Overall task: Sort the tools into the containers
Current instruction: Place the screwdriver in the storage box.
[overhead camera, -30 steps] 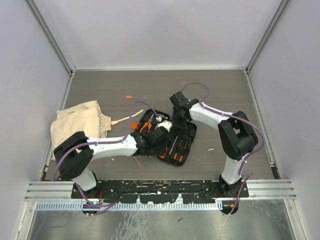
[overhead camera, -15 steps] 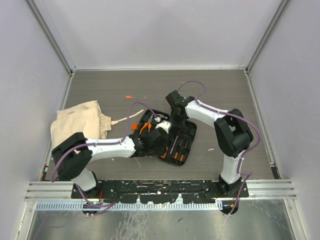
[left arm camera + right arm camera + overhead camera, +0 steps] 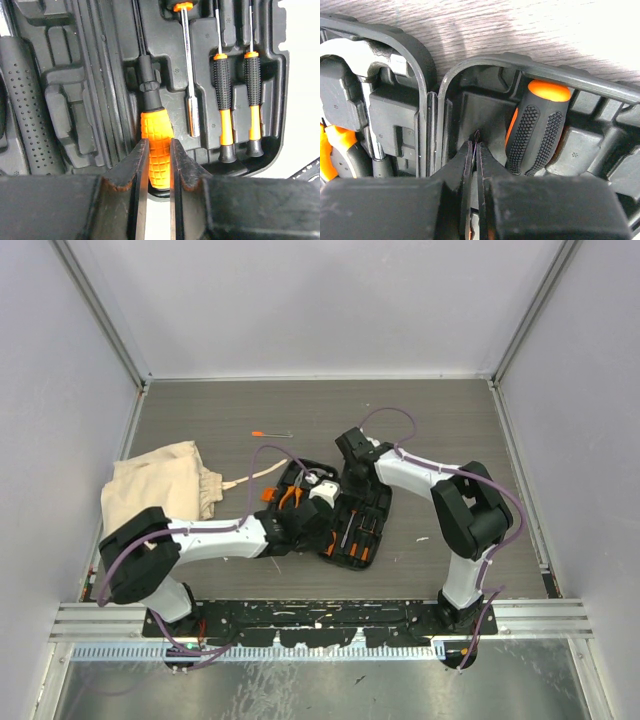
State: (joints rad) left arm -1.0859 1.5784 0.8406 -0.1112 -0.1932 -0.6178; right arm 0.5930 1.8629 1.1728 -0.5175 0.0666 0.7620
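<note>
Left wrist: orange screwdriver [image 3: 152,125] between left pincer [image 3: 158,146].

Left arm [image 3: 215,535] is stretched out low toward the right, and the left gripper [image 3: 157,144] is clamped on a screwdriver [image 3: 155,120] by the orange handle. Right arm [image 3: 425,475] is folded back leftward, wrist tipped down, right gripper [image 3: 474,145] pinched nearly flat, with a thin tool [image 3: 477,134] tip caught between the fingers.

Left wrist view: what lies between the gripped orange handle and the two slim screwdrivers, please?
One orange-capped steel shaft, seen in the left wrist view.
</note>
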